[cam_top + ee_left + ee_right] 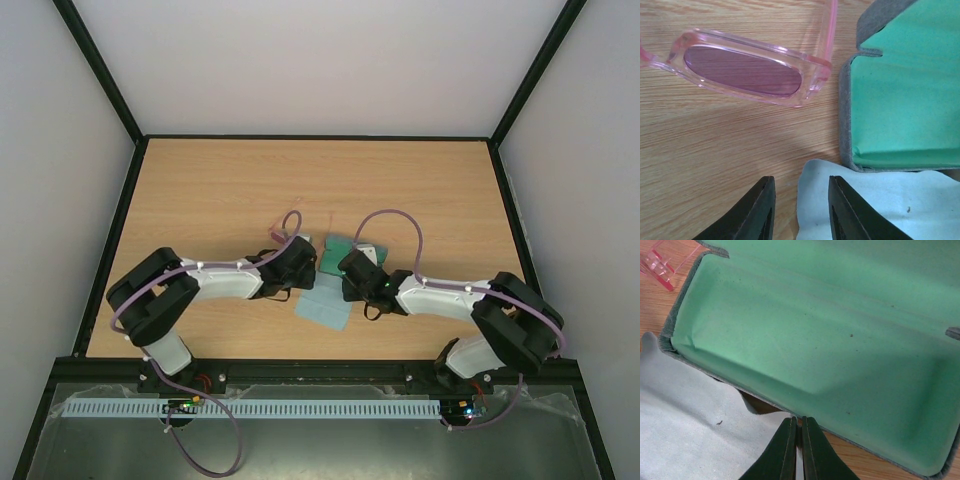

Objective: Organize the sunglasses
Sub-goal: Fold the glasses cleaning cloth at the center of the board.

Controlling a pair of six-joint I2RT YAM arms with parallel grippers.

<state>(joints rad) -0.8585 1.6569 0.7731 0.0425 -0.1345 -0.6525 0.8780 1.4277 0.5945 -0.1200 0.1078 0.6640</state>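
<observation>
The sunglasses [742, 70], with a clear pink frame and purple-pink lenses, lie on the wood just left of the open case [905, 100], which has a green lining and a grey outside. In the top view their thin pink arms [284, 222] and part of the front show beyond the left gripper. A light blue cloth [875, 205] lies in front of the case. My left gripper [801, 202] is open and empty, low over the cloth's left edge. My right gripper [800, 432] is shut at the case's near rim [700, 367], by the cloth's [685, 435] right edge.
Both wrists meet over the middle of the wooden table [200, 190], the left gripper [300, 262] and the right gripper [352, 272] close on either side of the case [340, 245]. The cloth [322, 305] spreads towards the near edge. Black rails frame the table.
</observation>
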